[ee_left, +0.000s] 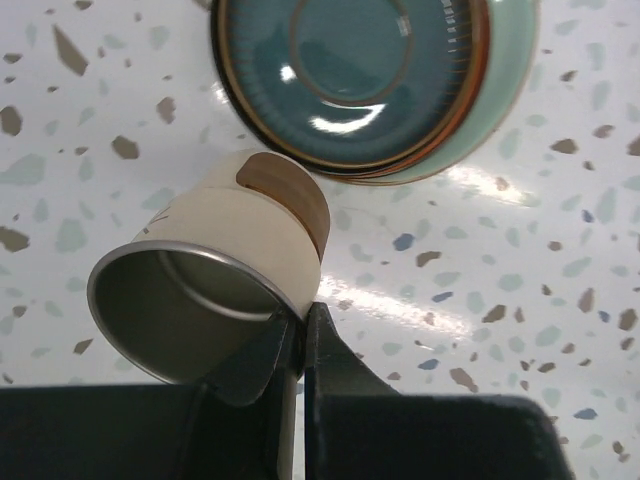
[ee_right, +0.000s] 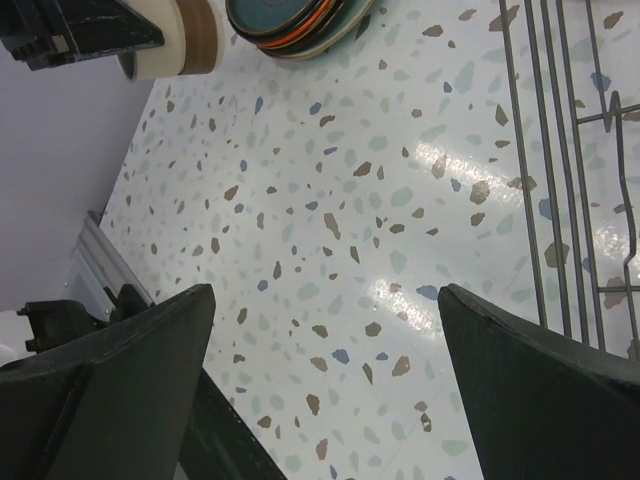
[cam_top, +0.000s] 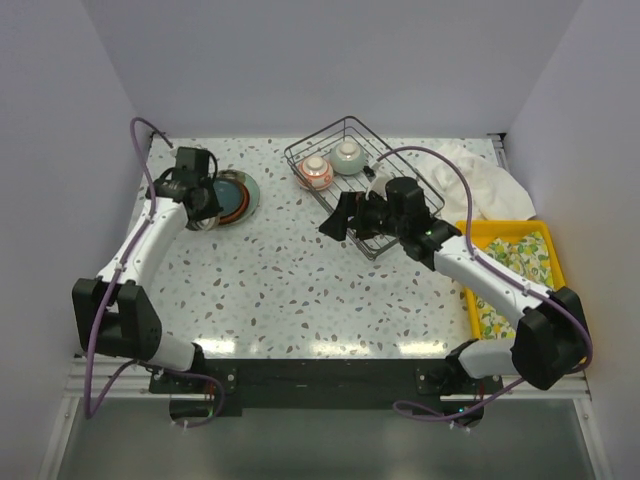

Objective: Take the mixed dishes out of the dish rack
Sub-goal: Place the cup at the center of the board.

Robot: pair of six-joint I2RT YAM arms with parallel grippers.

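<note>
The left pincer [cam_top: 203, 205] was at the far left of the desk [cam_top: 280, 270], closed on a cream cup [ee_left: 230, 270] with a brown band; in the left wrist view one finger sat inside the rim and the other outside, pinching the wall, with the cup's mouth turned towards the camera; whether the cup touched the desk could not be told. Just beside the cup, on its far side, lay a stack of plates [ee_left: 370, 80], teal on top with orange-red and dark edges showing beneath; in the top view the stack sat just right of the left pincer.

The dish rack [cam_top: 320, 133] stood at the far middle of the desk, set at an angle; in its far left part sat a red-patterned bowl [cam_top: 314, 172] and a pale green bowl [cam_top: 348, 157], side by side. The right pincer [cam_top: 345, 215] hung over the near left edge of the rack with its jaws spread wide and nothing between them; the right wrist view showed bare desk between the fingers [ee_right: 110, 370] and the rack's wires at the right.

A white cloth [cam_top: 480, 180] lay bunched at the far right; a yellow tray [cam_top: 510, 270] sat near it at the right edge.
</note>
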